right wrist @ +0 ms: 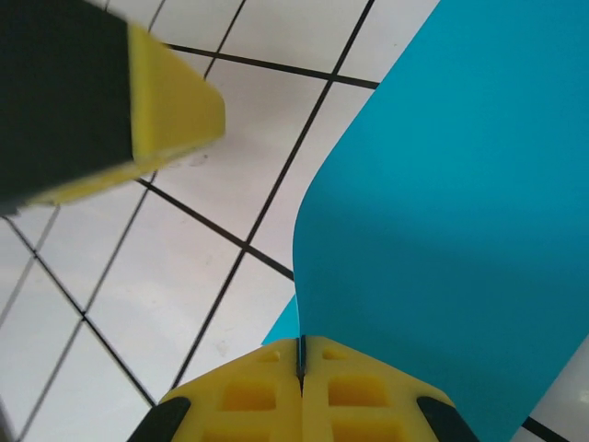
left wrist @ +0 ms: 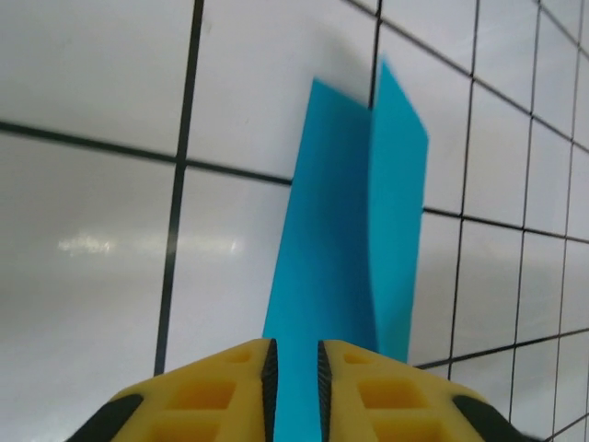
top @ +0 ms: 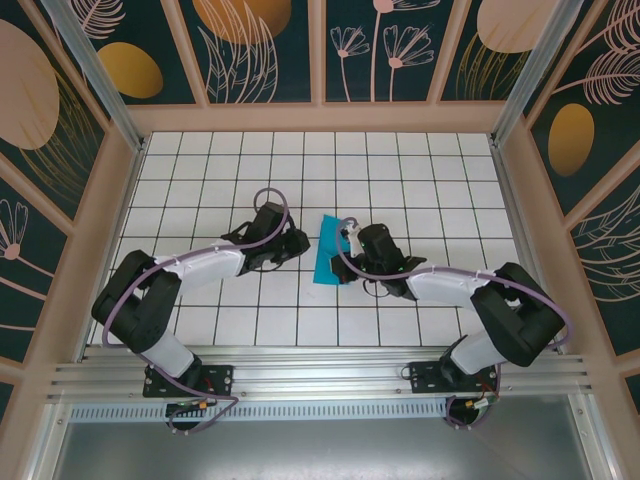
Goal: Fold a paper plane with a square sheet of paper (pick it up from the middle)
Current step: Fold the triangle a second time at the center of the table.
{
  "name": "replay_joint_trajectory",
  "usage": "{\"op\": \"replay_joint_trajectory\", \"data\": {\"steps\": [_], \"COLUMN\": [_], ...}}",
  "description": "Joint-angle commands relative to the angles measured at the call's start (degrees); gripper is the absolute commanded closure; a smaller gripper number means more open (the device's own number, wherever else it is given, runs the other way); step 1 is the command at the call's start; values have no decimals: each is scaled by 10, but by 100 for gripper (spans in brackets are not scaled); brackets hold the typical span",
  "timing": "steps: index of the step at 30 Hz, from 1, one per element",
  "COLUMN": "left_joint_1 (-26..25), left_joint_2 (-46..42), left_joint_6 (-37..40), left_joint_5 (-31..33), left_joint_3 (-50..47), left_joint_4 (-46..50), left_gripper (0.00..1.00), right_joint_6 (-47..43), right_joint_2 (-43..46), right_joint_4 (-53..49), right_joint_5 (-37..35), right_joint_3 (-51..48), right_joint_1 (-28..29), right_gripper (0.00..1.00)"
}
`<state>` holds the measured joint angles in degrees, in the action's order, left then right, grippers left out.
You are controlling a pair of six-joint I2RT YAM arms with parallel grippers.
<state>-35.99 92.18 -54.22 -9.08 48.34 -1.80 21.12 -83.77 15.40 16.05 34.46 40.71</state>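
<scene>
A: Quick recap, pls. What did we see of the counter [top: 400, 170]?
B: White square tiles w/ thin dark grid lines, glossy. A pale glare lay on it in the left wrist view. A metal rail [top: 320, 372] ran along the near edge, w/ both arm bases bolted to it.
A: And the room?
B: We saw a booth w/ wood-framed wall panels [top: 265, 45], dark teal, printed w/ peach and orange leaves, flowers and ovals.
A: Where was the sheet [top: 326, 252]?
B: Mid-counter, btw. the two arms. It was teal-blue and creased lengthwise. In the left wrist view we saw two flaps of it, seemingly standing up off the tiles.
A: Fingers?
B: The right fingers [right wrist: 359, 391] were pressed together w/ the sheet's edge pinched in the seam, and the paper curved up and away from them. The left fingers [left wrist: 221, 391] stood a little apart, w/ teal showing in the narrow gap. We couldn't tell whether the pads touched the paper. One yellow-tipped left finger sat top-left in the right wrist view, apart from the sheet.
</scene>
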Motion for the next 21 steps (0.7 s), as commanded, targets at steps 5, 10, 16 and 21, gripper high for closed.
{"op": "replay_joint_trajectory", "data": {"steps": [5, 10, 16, 21], "left_joint_1": [-13, -22, -34, -35], "left_joint_2": [10, 46, 98, 117], "left_joint_6": [13, 11, 8, 8], "left_joint_5": [-79, -95, -105, -98], "left_joint_3": [-8, 0, 18, 16], "left_joint_4": [-55, -61, -64, -60], "left_gripper": [86, 89, 92, 94], "right_joint_6": [23, 30, 36, 39], "right_joint_2": [-11, -21, -28, -34], "right_joint_4": [58, 68, 75, 77], "right_joint_5": [113, 125, 126, 126], "right_joint_3": [-20, -29, -34, -34], "right_joint_1": [-39, -54, -62, -64], "right_gripper": [99, 99, 98, 98]}}
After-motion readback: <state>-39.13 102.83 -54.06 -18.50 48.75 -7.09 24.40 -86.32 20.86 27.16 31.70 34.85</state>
